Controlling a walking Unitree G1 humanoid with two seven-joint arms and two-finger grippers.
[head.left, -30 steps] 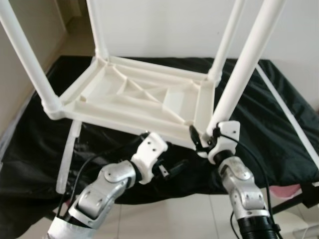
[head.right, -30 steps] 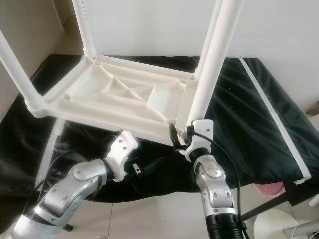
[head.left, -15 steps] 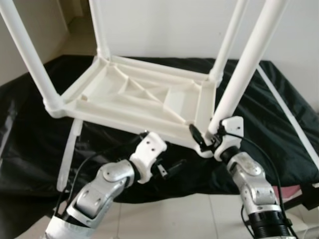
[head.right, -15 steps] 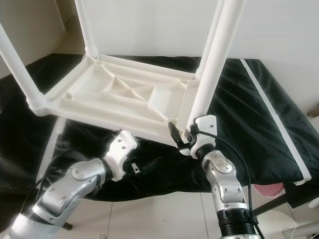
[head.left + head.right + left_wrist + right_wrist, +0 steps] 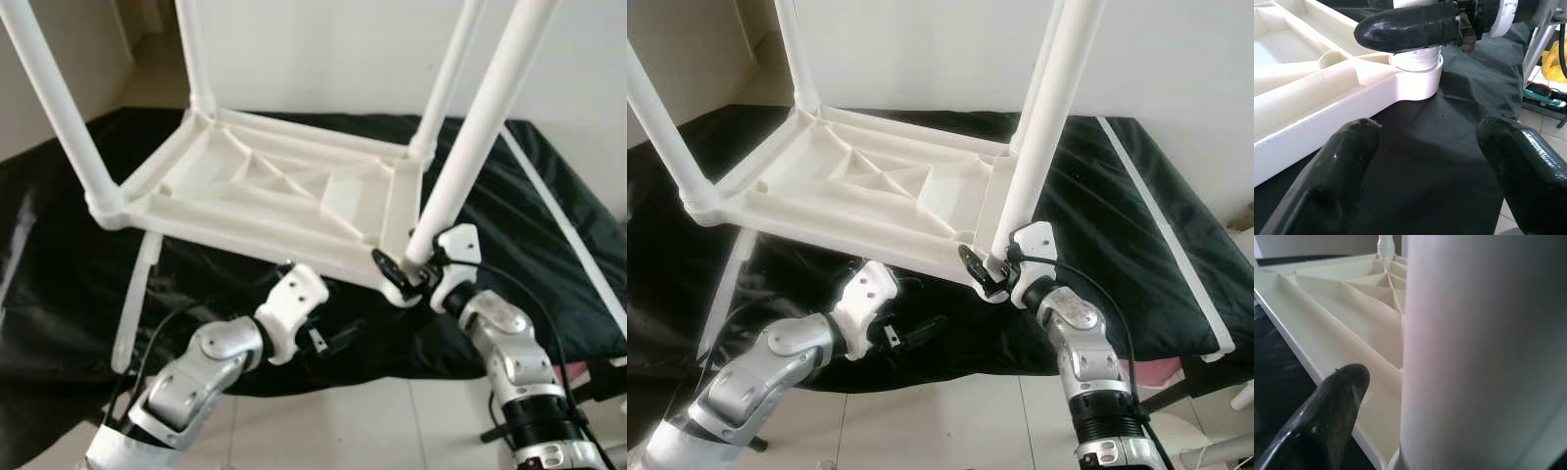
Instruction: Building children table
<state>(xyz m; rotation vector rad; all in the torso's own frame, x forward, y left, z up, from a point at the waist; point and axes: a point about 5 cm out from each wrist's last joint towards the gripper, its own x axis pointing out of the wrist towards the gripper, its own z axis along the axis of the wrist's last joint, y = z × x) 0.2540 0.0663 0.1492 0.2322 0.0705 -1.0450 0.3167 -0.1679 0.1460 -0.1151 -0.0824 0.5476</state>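
Black cloth [image 5: 549, 206]: draped over the whole work surface, and everything of mine sits on it.
Tabletop [image 5: 284, 191]: upside down on the cloth, ribbed underside up, four white legs rising out of its corners.
Near-right leg [image 5: 470, 147]: standing in the corner socket nearest me; the wrist view shows screw threads at its foot, so I judge it not fully seated.
Right gripper [image 5: 404, 282]: open round the base of that leg, one finger in front of it.
Left gripper [image 5: 338, 338]: hovering low over the cloth just short of the tabletop's front edge, fingers spread wide, holding nothing.
Just changed: my right forearm has swung outward while the fingers kept their place at the socket. That reads to me as the open hand swinging back round the leg for a new grip.
White strip [image 5: 134, 304]: lying flat on the cloth, partly under the tabletop.
Hidden: leg tops are cut off by the frame, and my second right finger is behind the leg.
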